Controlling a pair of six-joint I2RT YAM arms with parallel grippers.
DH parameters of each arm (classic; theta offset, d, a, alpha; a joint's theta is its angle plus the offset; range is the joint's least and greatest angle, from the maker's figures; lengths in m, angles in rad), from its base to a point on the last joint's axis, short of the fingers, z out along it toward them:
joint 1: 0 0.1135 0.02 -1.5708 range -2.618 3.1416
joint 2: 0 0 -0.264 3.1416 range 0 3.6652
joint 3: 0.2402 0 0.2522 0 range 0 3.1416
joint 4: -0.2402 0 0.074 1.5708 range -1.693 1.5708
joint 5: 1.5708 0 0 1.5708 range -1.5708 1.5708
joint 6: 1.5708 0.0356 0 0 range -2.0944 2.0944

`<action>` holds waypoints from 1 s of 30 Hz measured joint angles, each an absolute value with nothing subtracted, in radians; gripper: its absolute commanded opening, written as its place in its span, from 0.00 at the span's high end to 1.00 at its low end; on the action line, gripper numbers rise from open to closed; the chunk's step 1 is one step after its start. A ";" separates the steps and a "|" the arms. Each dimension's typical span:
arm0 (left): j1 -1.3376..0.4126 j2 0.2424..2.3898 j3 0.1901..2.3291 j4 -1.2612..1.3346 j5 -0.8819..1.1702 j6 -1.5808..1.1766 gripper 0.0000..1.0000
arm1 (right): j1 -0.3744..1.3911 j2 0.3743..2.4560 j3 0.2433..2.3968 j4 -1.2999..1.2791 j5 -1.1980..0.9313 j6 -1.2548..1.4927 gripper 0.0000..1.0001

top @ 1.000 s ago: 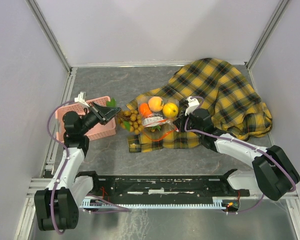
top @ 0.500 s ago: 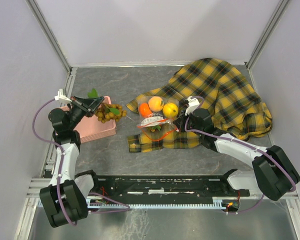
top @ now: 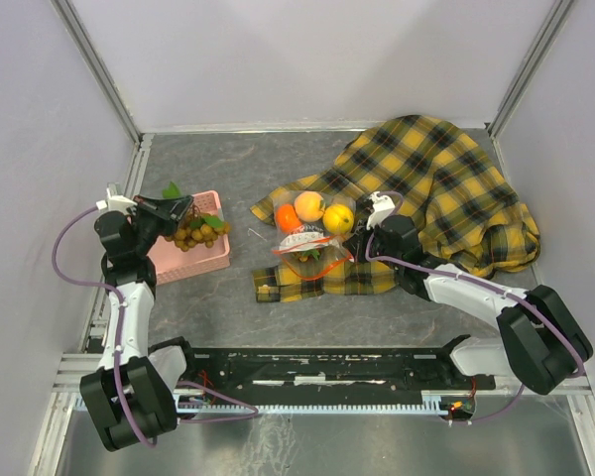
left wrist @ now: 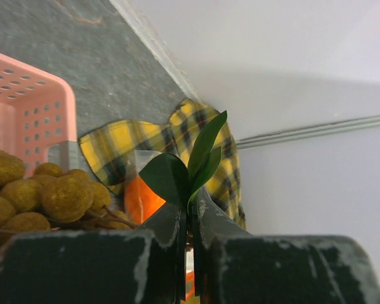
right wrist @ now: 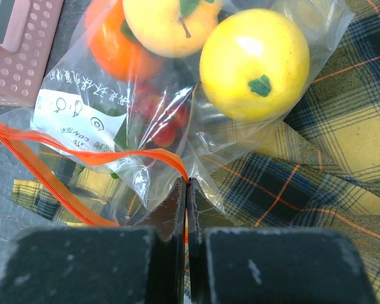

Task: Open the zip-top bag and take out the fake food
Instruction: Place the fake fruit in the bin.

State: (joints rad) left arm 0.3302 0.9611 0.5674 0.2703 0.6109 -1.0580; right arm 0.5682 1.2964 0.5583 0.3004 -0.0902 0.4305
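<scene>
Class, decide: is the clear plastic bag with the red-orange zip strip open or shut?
Open: in the right wrist view, the red-orange zip strip of the clear plastic bag splits into two lines bowed apart.

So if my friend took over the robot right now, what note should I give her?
Left pincer: shut on the leafy stem of the grape bunch, holding it over the pink basket.
Right pincer: shut on the mouth edge of the zip-top bag, which lies on the plaid cloth.
Done: the bag is open and the grapes are out.
Left: let go of the grapes, then take out the orange fruit, the two yellow fruits and the small red bits inside the bag.
</scene>
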 measured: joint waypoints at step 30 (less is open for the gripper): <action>0.332 1.043 0.702 -0.245 -0.005 -0.957 0.01 | 0.568 1.312 0.558 0.307 -0.110 0.439 0.98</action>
State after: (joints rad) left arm 0.3325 1.0428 0.7021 -0.2451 -0.0048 -0.9569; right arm 0.5682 1.3125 0.5583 0.3069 -0.1101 0.4389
